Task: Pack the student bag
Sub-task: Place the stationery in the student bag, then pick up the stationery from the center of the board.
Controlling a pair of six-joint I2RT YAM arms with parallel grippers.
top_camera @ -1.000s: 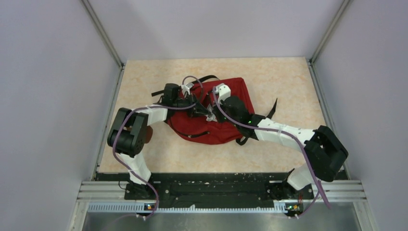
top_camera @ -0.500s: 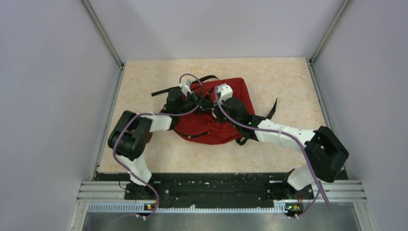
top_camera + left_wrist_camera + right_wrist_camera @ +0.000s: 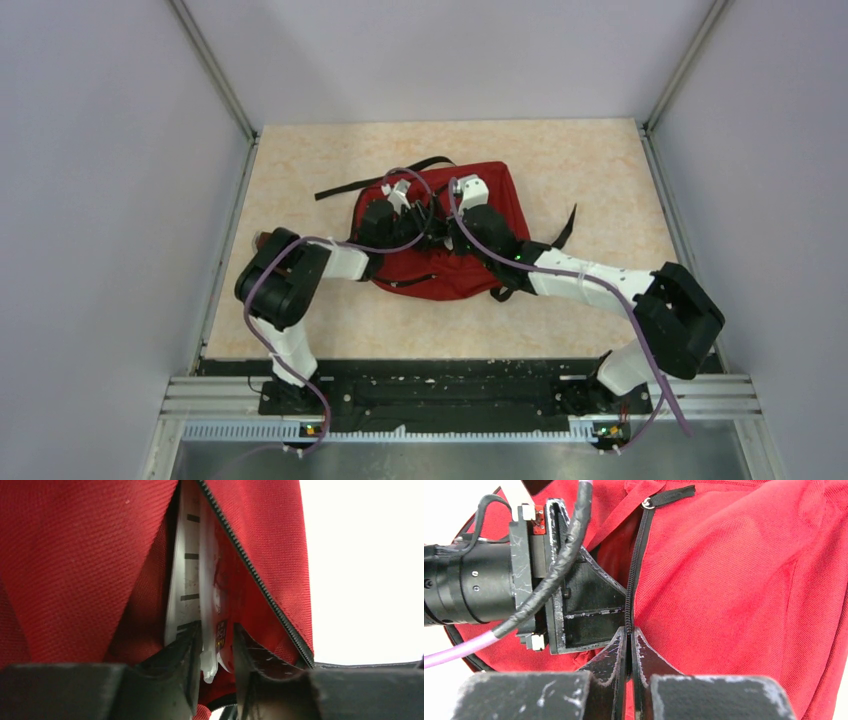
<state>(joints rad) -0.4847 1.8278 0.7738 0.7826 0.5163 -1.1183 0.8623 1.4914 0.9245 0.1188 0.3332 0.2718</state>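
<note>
The student bag (image 3: 470, 272), a red fabric backpack, lies flat in the middle of the table. My left gripper (image 3: 420, 222) reaches into its zipped opening. In the left wrist view that gripper (image 3: 216, 627) stands open inside the bag (image 3: 75, 555), with a white flat item with black marks (image 3: 187, 570) and a clear plastic packet (image 3: 209, 652) in the gap; the right finger is clear of them. My right gripper (image 3: 629, 630) is shut on the black zipper edge (image 3: 636, 565) of the bag (image 3: 734, 580), holding the opening up beside the left gripper's body (image 3: 584, 605).
Black straps trail from the bag at the upper left (image 3: 370, 176) and at the right (image 3: 568, 225). A small brown thing (image 3: 262, 239) shows beside the left arm's elbow. Grey walls close the table on three sides.
The left arm has pushed to the right, deeper into the bag's opening, and its jaws have parted. The right arm keeps its grip and has not moved.
</note>
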